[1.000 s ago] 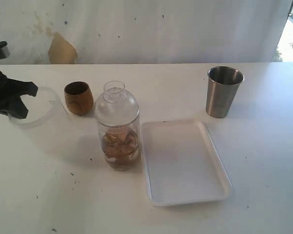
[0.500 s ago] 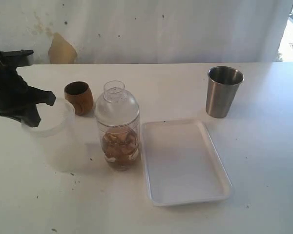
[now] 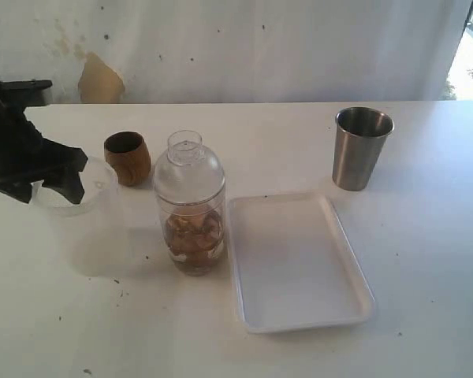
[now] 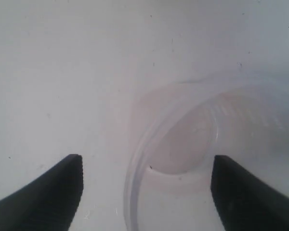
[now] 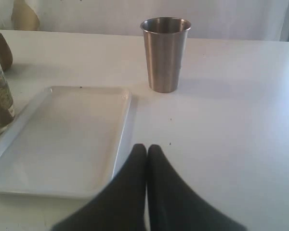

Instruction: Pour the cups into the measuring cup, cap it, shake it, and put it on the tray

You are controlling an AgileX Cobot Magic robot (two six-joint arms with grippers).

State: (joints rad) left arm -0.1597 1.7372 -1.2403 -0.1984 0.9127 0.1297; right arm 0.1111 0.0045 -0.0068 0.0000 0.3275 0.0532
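On white table [image 3: 426, 260], capped tall clear plastic cylinder [image 3: 191, 228] awaited shake, needing firm mid-body grip; L gripper [image 4: 147, 163] gaped at frosted plastic cup [image 3: 87, 232], R gripper [image 5: 147, 148] closed, empty.

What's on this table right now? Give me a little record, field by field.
measuring cup: cap on, brown contents inside, standing beside tray
tray: nothing on it
wooden cup: upright
steel tumbler: upright, off alone
frosted cup: under left gripper
left gripper: open
right gripper: shut, holding nothing
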